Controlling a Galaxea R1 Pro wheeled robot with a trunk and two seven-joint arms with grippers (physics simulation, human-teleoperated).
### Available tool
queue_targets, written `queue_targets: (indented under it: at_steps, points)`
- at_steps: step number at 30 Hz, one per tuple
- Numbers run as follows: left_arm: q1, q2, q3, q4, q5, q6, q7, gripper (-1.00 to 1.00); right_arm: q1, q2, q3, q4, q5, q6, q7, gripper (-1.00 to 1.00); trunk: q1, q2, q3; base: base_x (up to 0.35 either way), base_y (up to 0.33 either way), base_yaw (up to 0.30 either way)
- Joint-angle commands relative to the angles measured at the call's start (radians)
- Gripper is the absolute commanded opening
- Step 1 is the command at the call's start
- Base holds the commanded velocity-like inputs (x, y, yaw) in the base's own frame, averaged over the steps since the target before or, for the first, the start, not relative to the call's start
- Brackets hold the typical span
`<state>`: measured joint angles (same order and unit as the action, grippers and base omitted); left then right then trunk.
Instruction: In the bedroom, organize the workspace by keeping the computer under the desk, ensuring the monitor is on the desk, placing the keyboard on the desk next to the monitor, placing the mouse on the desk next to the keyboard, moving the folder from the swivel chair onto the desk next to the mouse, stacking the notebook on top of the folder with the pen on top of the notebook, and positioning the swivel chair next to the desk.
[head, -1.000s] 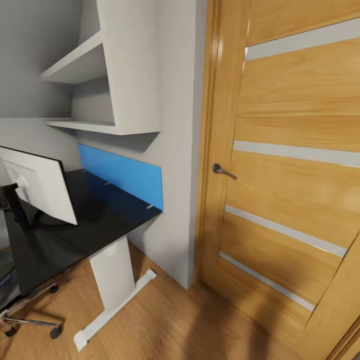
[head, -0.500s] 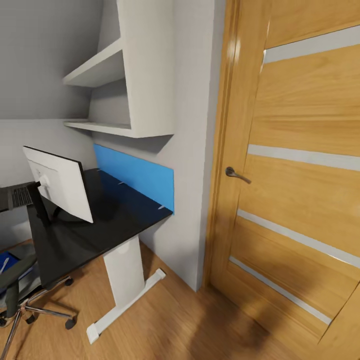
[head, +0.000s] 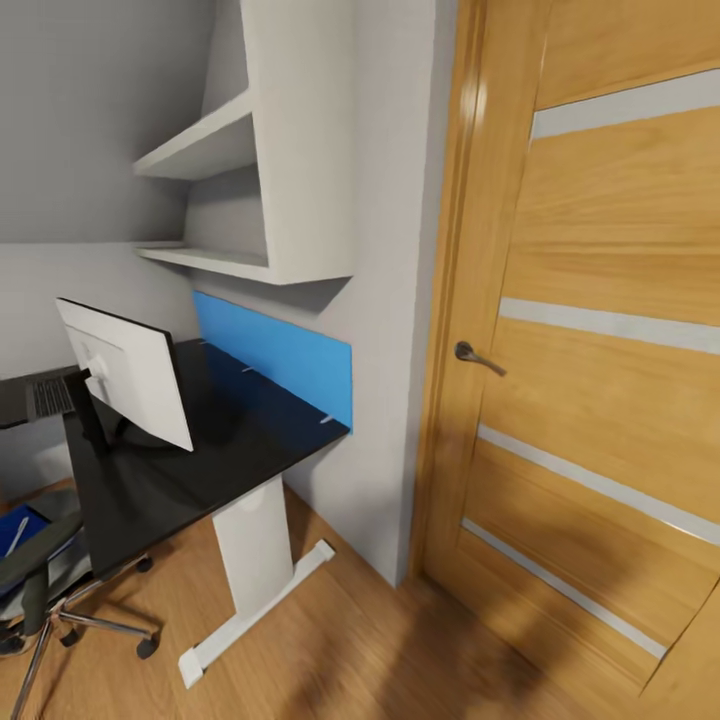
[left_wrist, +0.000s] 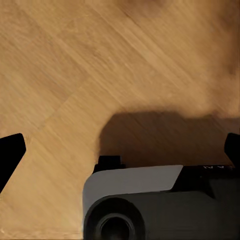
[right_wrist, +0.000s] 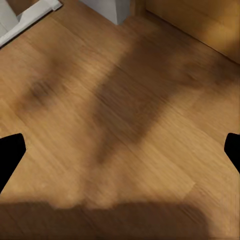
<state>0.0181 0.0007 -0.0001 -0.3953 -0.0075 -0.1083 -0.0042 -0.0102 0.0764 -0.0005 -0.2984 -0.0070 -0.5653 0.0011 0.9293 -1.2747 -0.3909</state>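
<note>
Panning left has slid my head view; nothing itself moved. Both grippers, left gripper (left_wrist: 120, 150) and right gripper (right_wrist: 120, 150), hang spread wide over bare floor (right_wrist: 125, 100). Folder (head: 18, 528) waits on the swivel chair (head: 40, 580) beside the desk (head: 180, 470); rolling closer, I risk clipping its white leg (head: 255, 560).

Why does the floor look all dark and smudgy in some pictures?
Right wrist view: soft, blurry shadows streak the wooden floor. Left wrist view: a dark, blocky shadow falls on the floor beside the robot's base. Head view: the glossy desk mirrors the blue wall panel.
</note>
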Motion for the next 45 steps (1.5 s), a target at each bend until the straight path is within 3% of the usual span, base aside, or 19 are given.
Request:
queue_targets:
  at_steps: [1, 3, 8, 19, 21, 22, 29, 45]
  points:
    - [0.0, 0.005, 0.0, 0.008, -0.002, -0.008, 0.0, 1.0, -0.001, 0.0, 0.0, 0.002, -0.001, -0.004, 0.0, 1.0, -0.004, 0.007, 0.002, 0.0, 0.0, 0.204]
    - [0.0, 0.022, 0.002, 0.036, 0.0, -0.083, 0.001, 1.0, -0.001, 0.0, 0.0, 0.004, -0.001, -0.006, -0.001, 1.0, -0.012, 0.021, 0.009, 0.0, 0.0, 0.241]
    - [0.0, 0.029, 0.003, 0.086, 0.001, -0.23, 0.002, 1.0, -0.001, 0.0, 0.0, 0.005, -0.001, -0.01, -0.001, 1.0, -0.031, 0.056, 0.023, 0.0, 0.0, 0.243]
    - [0.0, 0.03, 0.005, 0.104, 0.003, -0.297, 0.001, 1.0, -0.001, -0.003, 0.004, 0.005, 0.003, -0.013, 0.0, 1.0, -0.073, 0.133, 0.056, 0.0, 0.0, 0.062]
    - [0.0, 0.031, 0.02, 0.106, 0.025, -0.384, 0.005, 1.0, -0.001, -0.006, 0.005, 0.005, 0.005, -0.013, 0.0, 1.0, -0.077, 0.14, 0.059, 0.0, 0.0, 0.001]
    - [0.0, 0.031, 0.024, 0.107, 0.033, -0.396, 0.005, 1.0, -0.001, -0.006, 0.005, 0.006, 0.005, -0.013, 0.0, 1.0, -0.077, 0.14, 0.059, 0.0, 0.0, 0.0]
    - [0.0, 0.031, 0.027, 0.108, 0.04, -0.405, 0.006, 1.0, -0.001, -0.005, 0.004, 0.007, 0.005, -0.015, 0.0, 1.0, -0.077, 0.14, 0.059, 0.0, 0.0, 0.081]
    - [0.0, 0.032, 0.028, 0.11, 0.041, -0.407, 0.006, 1.0, -0.001, -0.004, 0.004, 0.022, 0.005, -0.059, -0.001, 1.0, -0.077, 0.14, 0.059, 0.0, 0.0, 0.264]
